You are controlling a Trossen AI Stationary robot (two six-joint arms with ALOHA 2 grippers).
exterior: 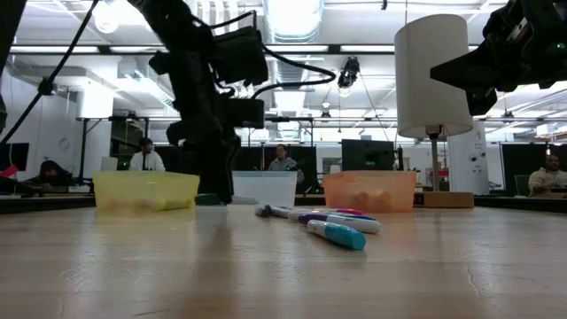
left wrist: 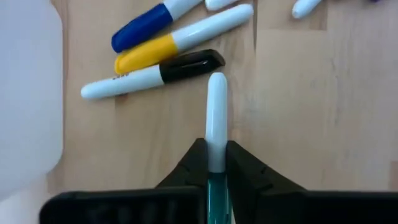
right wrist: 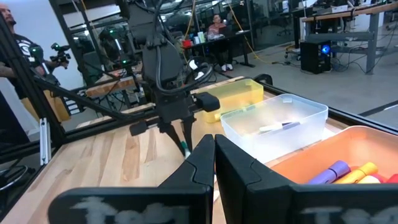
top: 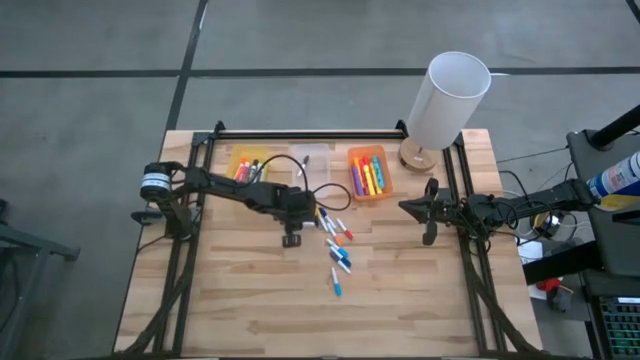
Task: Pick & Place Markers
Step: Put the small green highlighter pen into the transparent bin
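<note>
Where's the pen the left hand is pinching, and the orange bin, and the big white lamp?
pen [left wrist: 216, 118], left wrist view, on its white barrel.
orange bin [top: 386, 188], high view, on its right rim.
white lamp [top: 446, 100], high view, on the shade's side.

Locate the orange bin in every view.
High view: orange bin right of centre, far side of the table.
Low view: right of centre, at the back.
Left wrist view: not in it.
Right wrist view: closest bin.
Shared landmark: the clear bin beside it.

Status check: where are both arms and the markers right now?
Left end effector shut on a white-and-teal marker beside the clear bin. Right end effector shut, empty, waiting at right. Nothing in the way.
</note>
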